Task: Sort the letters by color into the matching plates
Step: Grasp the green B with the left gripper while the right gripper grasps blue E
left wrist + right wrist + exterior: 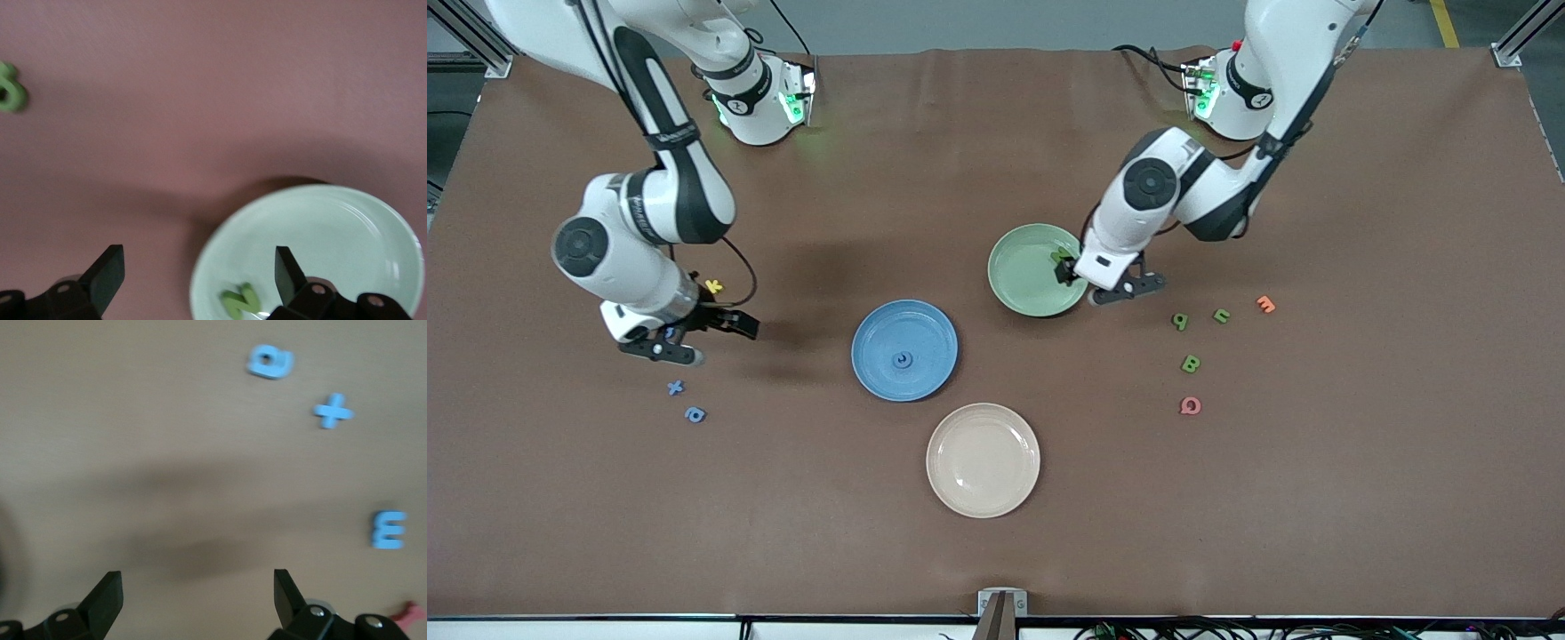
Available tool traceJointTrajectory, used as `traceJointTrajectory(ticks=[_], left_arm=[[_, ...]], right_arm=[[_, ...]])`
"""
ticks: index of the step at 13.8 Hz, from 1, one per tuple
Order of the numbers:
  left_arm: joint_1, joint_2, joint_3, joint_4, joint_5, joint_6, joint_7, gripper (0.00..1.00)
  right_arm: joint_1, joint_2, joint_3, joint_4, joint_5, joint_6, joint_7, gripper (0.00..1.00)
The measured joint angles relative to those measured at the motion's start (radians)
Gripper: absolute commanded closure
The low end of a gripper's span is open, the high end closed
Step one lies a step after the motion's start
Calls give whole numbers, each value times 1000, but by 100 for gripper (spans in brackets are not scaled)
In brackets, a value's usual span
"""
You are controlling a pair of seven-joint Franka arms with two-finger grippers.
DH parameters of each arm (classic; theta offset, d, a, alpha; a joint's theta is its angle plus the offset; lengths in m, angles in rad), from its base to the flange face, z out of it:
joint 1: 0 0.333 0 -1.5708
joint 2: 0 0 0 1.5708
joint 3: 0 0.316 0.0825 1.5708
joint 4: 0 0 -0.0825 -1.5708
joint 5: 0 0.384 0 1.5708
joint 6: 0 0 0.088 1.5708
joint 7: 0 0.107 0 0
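Observation:
The mint green plate (1039,269) holds one green letter (1062,258). My left gripper (1096,286) hangs open over that plate's rim and grips nothing. In the left wrist view the green letter (240,301) lies in the plate (333,233), between the open gripper (200,273) fingers. The blue plate (904,349) holds one blue letter (904,359). My right gripper (698,338) is open and empty over the table, beside a partly hidden blue letter (669,333). Two more blue letters (675,387) (695,414) lie nearer the camera. Three blue letters (270,362) (333,413) (389,529) show ahead of the right gripper (198,597).
Three green letters (1180,321) (1221,315) (1191,363) lie toward the left arm's end of the table, with an orange letter (1265,304) and a pink letter (1191,405). A yellow letter (713,285) sits by the right gripper. A cream plate (983,460) stands nearest the camera.

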Motion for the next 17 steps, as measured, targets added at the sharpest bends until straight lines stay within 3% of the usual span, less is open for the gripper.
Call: traceJointTrajectory(ticks=[7,10,14,17], left_arm=[[200,2,3,26,277,-11,114,1],[221,43,5,60,316,-10,137,1],[259,127,7,85,417,-4,137,1],[302,178,8,104,429,36,160,1]], right_arm=[[-209,2,-1,-98,-119,157,-181,3],[-252,50,0,-101,-170,229,-184,5],[-266,133,1,-85,-172,274,-193,5],[-277,165,2,-70,-172,282,-194,16]])
